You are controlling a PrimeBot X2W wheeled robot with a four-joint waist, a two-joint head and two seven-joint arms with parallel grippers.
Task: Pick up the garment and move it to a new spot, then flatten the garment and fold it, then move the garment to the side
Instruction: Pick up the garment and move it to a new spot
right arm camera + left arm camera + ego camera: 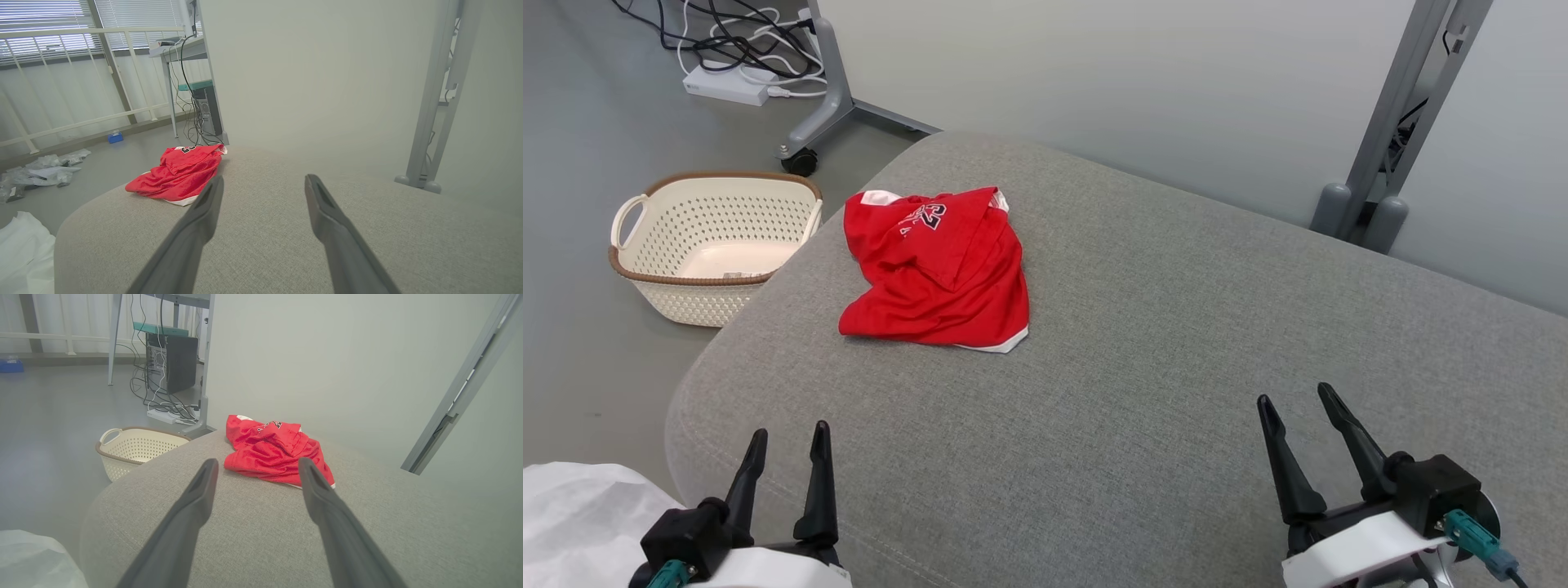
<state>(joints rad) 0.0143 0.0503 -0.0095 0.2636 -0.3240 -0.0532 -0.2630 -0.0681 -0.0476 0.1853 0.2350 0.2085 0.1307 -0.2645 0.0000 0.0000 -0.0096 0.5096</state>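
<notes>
Broad grey fabric cushion [1176, 367], rounded at the corners, bare over most of its top. Behind the cushion, a plain pale wall [1094, 73]. Off its far right edge, a grey metal frame [1405, 106] on rounded feet. On the grey floor [572, 163] off the cushion's left side, a cream perforated basket [645, 282] with a brown rim. Farther back from the cushion's far left corner, a castor-footed stand leg [827, 106], a white power strip [727, 84] and tangled cables [727, 33]. Beside the cushion's near left corner, a patch of white sheet [580, 514].

Red garment [935, 273] with white trim and dark lettering: crumpled in a heap on the cushion's far left part, close to the edge nearest the basket, touched by nothing.

Left gripper [791, 433] over the cushion's near left edge, fingers spread wide, nothing between them. Right gripper [1294, 394] over the cushion's near right part, likewise spread wide and empty. Both well apart from the garment, fingers pointing toward the cushion's far side.
</notes>
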